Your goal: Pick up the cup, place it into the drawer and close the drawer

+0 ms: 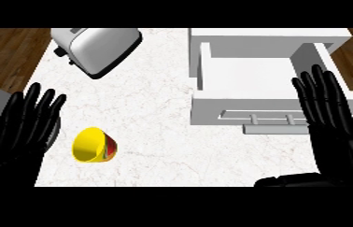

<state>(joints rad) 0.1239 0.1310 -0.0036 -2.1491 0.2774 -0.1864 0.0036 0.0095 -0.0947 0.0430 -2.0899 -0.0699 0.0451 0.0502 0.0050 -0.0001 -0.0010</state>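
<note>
The right hand [324, 109] shows at about three o'clock in the head view, fingers straight and spread, pointing toward twelve, holding nothing. It overlaps the right end of the drawer's front; whether it touches the drawer or hovers above it cannot be told. The left hand [31, 121] shows at about nine o'clock, over the counter's left edge, fingers likewise straight and slightly fanned, empty.

Just beside the left hand, toward four o'clock from it, the cup [95, 145] lies on its side on the white marbled counter [158, 104]. It is yellow with a red and green patch on its outer wall, and its mouth faces roughly toward eight o'clock. It is apart from both hands.

The drawer [248, 79] is pulled open at about one to two o'clock, white, nothing visible in its well, with a pale bar handle [265, 117] along its front face. A silver toaster [100, 46] stands at about eleven o'clock, well clear of the cup.

By my reading, the task is at its very start: the cup is not yet grasped, and the drawer stands ready to receive it. The next move calls for a hand, most plausibly the left since it is nearest, to go toward the tipped cup and curl round its wall. Because the cup lies on its side, it may roll when touched, so the approach probably wants fingers and thumb on opposite sides.
</note>
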